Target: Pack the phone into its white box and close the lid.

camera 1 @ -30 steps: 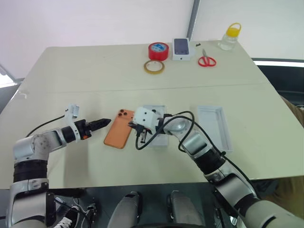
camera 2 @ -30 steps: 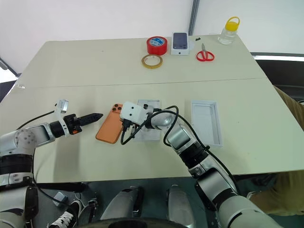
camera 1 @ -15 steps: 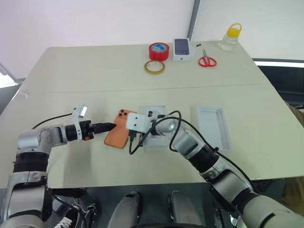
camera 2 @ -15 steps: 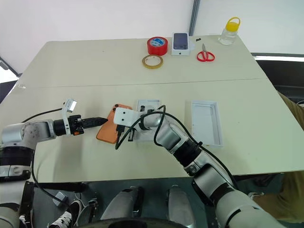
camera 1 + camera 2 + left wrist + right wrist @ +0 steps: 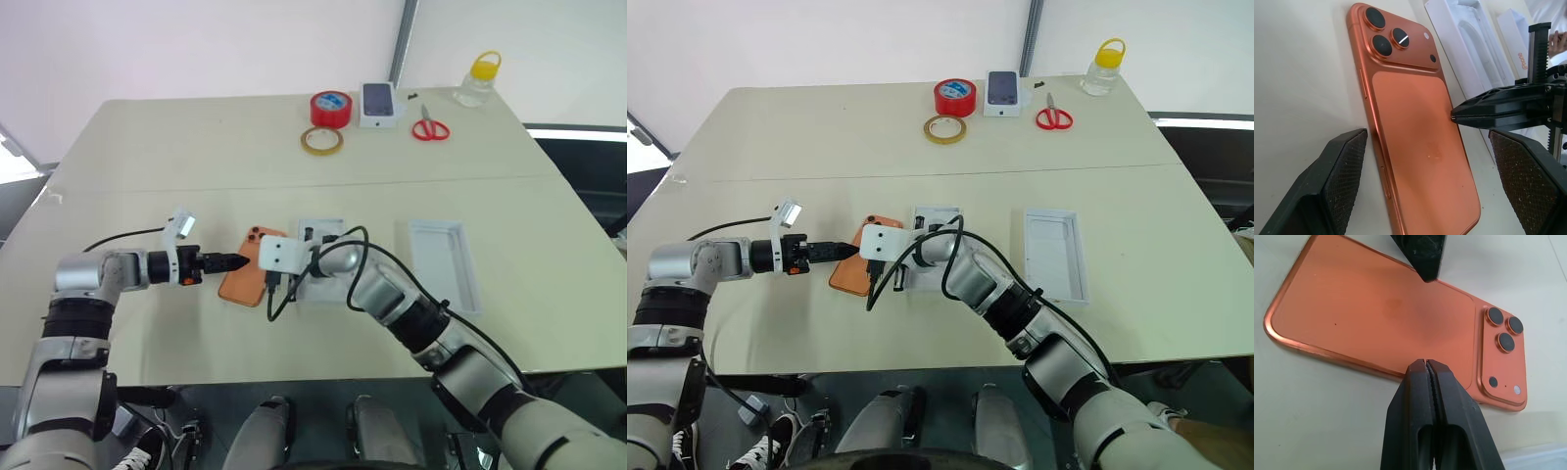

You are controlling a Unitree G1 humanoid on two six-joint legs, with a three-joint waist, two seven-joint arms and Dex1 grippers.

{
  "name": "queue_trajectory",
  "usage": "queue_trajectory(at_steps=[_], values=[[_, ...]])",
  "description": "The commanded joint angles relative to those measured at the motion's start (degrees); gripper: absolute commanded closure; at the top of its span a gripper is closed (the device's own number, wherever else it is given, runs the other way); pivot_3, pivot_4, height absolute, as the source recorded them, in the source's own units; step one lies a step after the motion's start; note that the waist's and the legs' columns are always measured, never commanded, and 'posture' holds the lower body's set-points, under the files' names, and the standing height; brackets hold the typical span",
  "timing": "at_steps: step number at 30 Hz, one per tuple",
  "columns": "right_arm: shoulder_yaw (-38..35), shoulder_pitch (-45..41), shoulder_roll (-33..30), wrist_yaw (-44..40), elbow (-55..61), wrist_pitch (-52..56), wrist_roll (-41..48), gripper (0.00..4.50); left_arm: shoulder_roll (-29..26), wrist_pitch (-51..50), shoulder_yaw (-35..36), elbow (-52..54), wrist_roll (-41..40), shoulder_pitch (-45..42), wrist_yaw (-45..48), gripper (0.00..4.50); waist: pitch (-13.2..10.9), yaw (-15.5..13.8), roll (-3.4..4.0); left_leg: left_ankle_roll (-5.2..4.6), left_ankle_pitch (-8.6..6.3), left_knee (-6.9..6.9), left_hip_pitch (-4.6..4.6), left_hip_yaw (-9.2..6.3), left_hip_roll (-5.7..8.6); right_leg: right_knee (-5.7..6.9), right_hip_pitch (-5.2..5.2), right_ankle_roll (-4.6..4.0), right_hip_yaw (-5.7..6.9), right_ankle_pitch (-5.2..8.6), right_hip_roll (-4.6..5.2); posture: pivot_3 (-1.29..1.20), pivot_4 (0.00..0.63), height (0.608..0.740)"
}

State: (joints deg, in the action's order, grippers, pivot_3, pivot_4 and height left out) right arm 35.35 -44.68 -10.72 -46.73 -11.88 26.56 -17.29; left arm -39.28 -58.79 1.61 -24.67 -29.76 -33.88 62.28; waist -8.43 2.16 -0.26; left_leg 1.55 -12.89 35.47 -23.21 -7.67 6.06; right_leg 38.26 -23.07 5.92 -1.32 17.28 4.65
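Lying lens-side up mid-desk, phone (image 5: 247, 270) sits just left of white box (image 5: 926, 257); lid (image 5: 443, 264) further right. Wrist views show what head views hide: right gripper (image 5: 1425, 363) pinched shut, tips at phone's long edge, holding nothing; left gripper (image 5: 1425, 161) gaping wide, empty, straddling phone.

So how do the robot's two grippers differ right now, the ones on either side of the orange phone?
The left gripper has its fingers spread wide, while the right gripper is pinched shut with nothing between its fingers. The left gripper comes at the phone from one long edge, the right gripper from the opposite edge, beside the white box. Both have black fingers, and both point at the phone, which lies flat, lenses up.
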Motion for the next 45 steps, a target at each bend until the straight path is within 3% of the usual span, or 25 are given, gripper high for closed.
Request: queue_trajectory(at_steps=[1,8,15,20,27,39,44,45], values=[[0.2,-0.2,-1.7,-2.8,1.9,1.6,-0.4,4.44,1.1,-0.6,-2.8,-1.7,1.7,1.9,-0.2,0.34,0.0,-0.1,0.0,0.0,0.0,0.0,0.0,0.0,0.0,0.0,0.0,0.0,0.0,0.0,0.0,0.0,0.15,0.74],[2.3,0.4,-1.3,-4.5,2.5,5.5,-1.3,4.44,1.1,0.4,-3.3,-1.0,2.3,3.2,-0.1,0.34,0.0,0.0,-0.01,-0.01,0.0,0.0,0.0,-0.01,0.0,0.0,0.01,0.0,0.01,0.0,0.01,0.0,0.15,0.74],[2.5,-0.4,3.1,-1.0,-2.4,2.9,-1.3,4.44,2.9,-2.3,-3.2,-0.6,1.2,3.1,-0.6,0.34,0.2,0.2,0.05,-0.01,-0.01,-0.02,0.09,-0.01,-0.01,0.0,0.08,0.0,0.0,0.0,0.0,0.0,0.15,0.74],[2.3,-0.8,4.4,-0.5,-4.5,0.9,-1.5,4.44,3.8,-5.6,-4.3,1.3,0.5,3.5,-0.8,0.34,0.4,0.4,0.17,-0.08,-0.06,-0.37,0.94,-0.01,-0.03,-0.18,0.84,0.02,-0.02,0.04,-0.01,0.0,0.15,0.74],[2.0,0.0,4.1,-0.5,-5.2,-0.4,-2.0,4.44,5.8,-14.1,1.7,2.5,-5.0,1.4,-1.6,0.34,0.6,0.3,0.13,-0.1,-0.07,-0.36,0.92,-0.01,-0.01,-0.18,0.83,0.06,-0.04,0.07,-0.01,0.0,0.15,0.74],[1.6,0.3,4.1,-0.6,-5.1,-0.4,-2.2,4.44,4.6,-13.6,6.3,2.6,-5.9,4.1,-5.0,0.34,0.6,0.5,0.11,-0.09,-0.07,-0.39,0.85,-0.01,-0.03,-0.18,0.72,0.06,-0.06,0.07,-0.02,0.0,0.15,0.74],[1.8,0.4,4.3,-0.8,-5.1,-0.3,-2.2,4.5,3.9,-15.2,7.5,3.8,-7.8,5.0,-5.0,2.56,0.6,0.5,0.1,-0.09,-0.07,-0.44,0.82,-0.01,-0.03,-0.19,0.66,0.05,-0.08,0.07,-0.02,0.0,0.15,0.74],[1.8,0.4,4.4,-0.8,-5.1,-0.3,-2.2,4.5,3.7,-15.4,7.6,4.1,-8.0,5.1,-5.1,2.56,0.6,0.5,0.08,-0.09,-0.07,-0.44,0.82,-0.01,-0.03,-0.18,0.66,0.05,-0.07,0.07,-0.02,0.0,0.15,0.74]])
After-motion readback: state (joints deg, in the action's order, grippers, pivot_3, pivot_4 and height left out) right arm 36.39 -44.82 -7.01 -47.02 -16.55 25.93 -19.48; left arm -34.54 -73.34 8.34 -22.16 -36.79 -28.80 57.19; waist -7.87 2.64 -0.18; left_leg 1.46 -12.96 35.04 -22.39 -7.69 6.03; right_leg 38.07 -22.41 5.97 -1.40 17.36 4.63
